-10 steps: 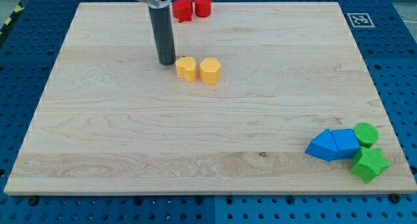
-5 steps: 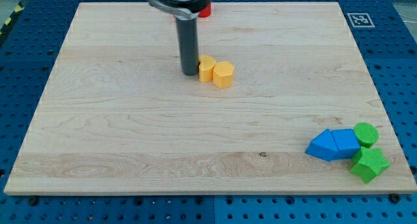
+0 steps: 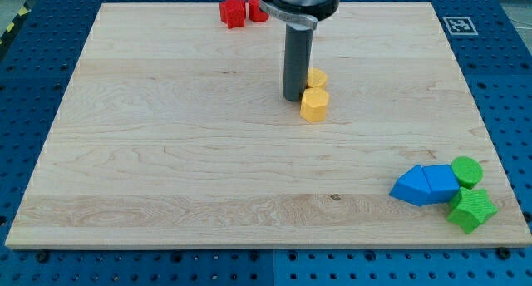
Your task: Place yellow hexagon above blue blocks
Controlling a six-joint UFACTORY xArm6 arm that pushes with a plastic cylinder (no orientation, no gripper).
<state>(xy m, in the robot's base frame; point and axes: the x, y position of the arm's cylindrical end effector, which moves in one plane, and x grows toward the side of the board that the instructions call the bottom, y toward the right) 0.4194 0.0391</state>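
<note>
My tip [image 3: 293, 98] touching yellow hexagon [image 3: 313, 106]; no legible writing.

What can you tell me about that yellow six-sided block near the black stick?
The yellow hexagon is a small, matte, plastic-looking block lying flat on the wooden board, above centre. My tip sits just at its left, seemingly touching. Another yellow block sits right behind it, partly hidden by the rod. The blue blocks lie far toward the lower right.

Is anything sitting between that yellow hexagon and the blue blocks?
No. In the camera view, only bare board lies between the yellow hexagon and the blue blocks.
</note>
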